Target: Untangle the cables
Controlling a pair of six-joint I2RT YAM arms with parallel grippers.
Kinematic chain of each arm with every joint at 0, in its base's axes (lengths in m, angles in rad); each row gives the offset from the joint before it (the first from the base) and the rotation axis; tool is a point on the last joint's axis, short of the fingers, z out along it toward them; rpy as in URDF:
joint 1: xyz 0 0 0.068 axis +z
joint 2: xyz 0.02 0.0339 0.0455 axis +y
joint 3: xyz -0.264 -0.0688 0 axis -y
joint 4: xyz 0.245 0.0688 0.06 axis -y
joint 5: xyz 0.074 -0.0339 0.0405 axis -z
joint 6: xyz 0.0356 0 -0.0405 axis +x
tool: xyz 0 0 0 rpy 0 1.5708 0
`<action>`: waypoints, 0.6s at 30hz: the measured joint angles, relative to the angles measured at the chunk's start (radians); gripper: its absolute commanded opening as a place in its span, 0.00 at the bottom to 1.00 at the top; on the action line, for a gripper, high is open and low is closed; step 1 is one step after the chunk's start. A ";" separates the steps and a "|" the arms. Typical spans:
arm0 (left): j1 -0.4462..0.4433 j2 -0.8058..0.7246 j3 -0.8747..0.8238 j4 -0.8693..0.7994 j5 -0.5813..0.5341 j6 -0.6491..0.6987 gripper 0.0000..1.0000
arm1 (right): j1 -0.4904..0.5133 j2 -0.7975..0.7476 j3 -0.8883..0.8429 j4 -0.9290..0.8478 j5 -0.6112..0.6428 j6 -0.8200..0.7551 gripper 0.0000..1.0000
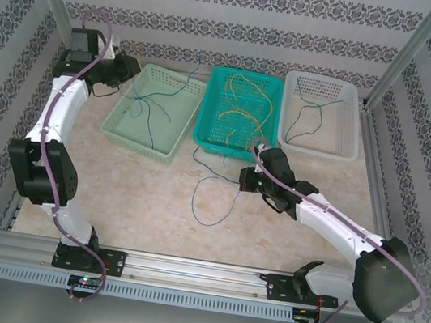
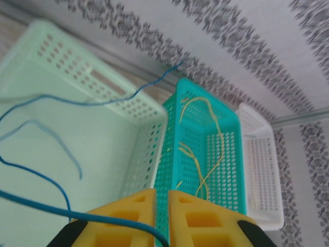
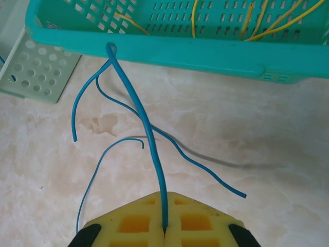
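Your right jaws (image 3: pixel 164 199) are clenched on a blue cable (image 3: pixel 146 128), which rises straight ahead of them to a fork by the teal basket's rim. There it meets other strands. It does not loop over the edge, but I cannot tell whether it goes through a hole or stands free of the basket. Left of the jaws and just ahead, loose blue strands (image 3: pixel 100 167) lie curled on the surface (image 3: pixel 267 134). They seem to be branches of the same cable, so any pull is likely to drag them along.

Your left jaws (image 2: pixel 162 195) are almost closed, with only a slit between them. Another blue cable (image 2: pixel 77 213) comes in from their left, crosses the left finger and runs into that slit. It looks loose there, though the contact sits at the frame's edge. Ahead and to the left of these jaws is the pale basket (image 2: pixel 61 56), already holding blue cables. You do not seem to hold this cable. The yellow cables (image 2: pixel 213 128) lie in the teal basket directly ahead of the left jaws, and the white basket (image 2: pixel 262 170) stands beyond it to the right.
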 measured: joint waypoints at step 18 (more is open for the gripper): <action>-0.108 0.084 -0.168 -0.068 -0.090 0.105 0.95 | 0.000 -0.055 0.180 -0.029 -0.141 0.014 0.00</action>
